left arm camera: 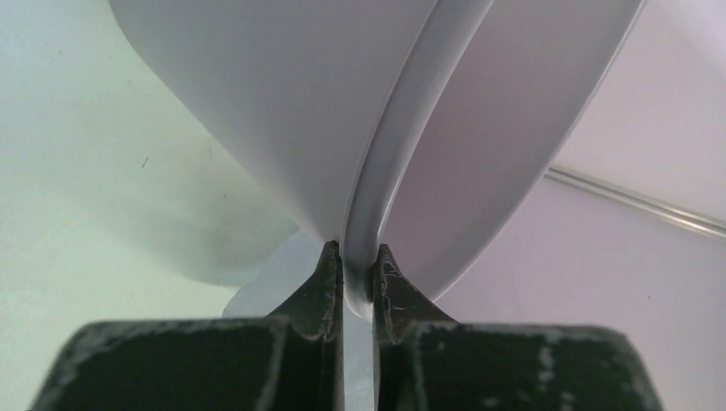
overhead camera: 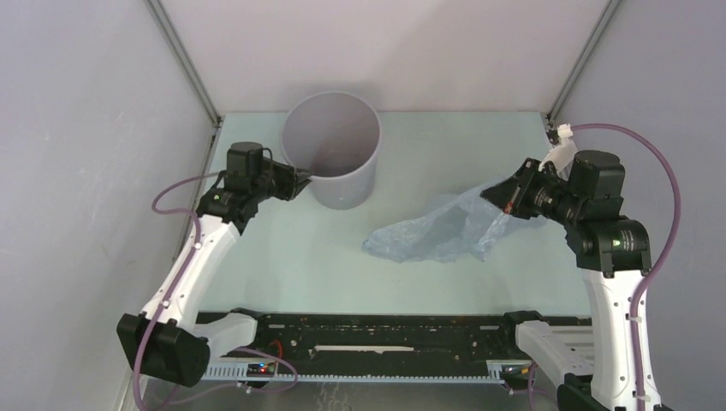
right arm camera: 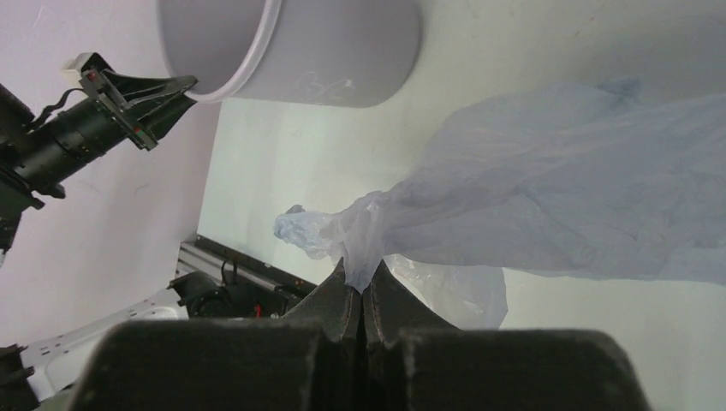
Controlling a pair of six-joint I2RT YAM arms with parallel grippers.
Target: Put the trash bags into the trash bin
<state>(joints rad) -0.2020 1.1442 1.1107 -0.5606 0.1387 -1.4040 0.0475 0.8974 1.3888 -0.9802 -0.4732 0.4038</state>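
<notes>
The grey round trash bin [overhead camera: 336, 150] stands upright at the back middle of the table. My left gripper [overhead camera: 305, 181] is shut on its near-left rim; in the left wrist view the rim [left arm camera: 402, 154] runs between the two black fingertips, with my left gripper [left arm camera: 358, 257] clamped on it. The pale blue-grey trash bag [overhead camera: 437, 229] lies crumpled to the right of the bin, one end lifted. My right gripper [overhead camera: 505, 199] is shut on that end. In the right wrist view the bag [right arm camera: 548, 197] streams away from my right gripper [right arm camera: 361, 278], with the bin [right arm camera: 300, 43] beyond.
Grey enclosure walls with metal corner posts [overhead camera: 184, 56] close in the back and sides. A black rail [overhead camera: 377, 334] with the arm bases runs along the near edge. The pale green table top [overhead camera: 282, 257] lies between the arms.
</notes>
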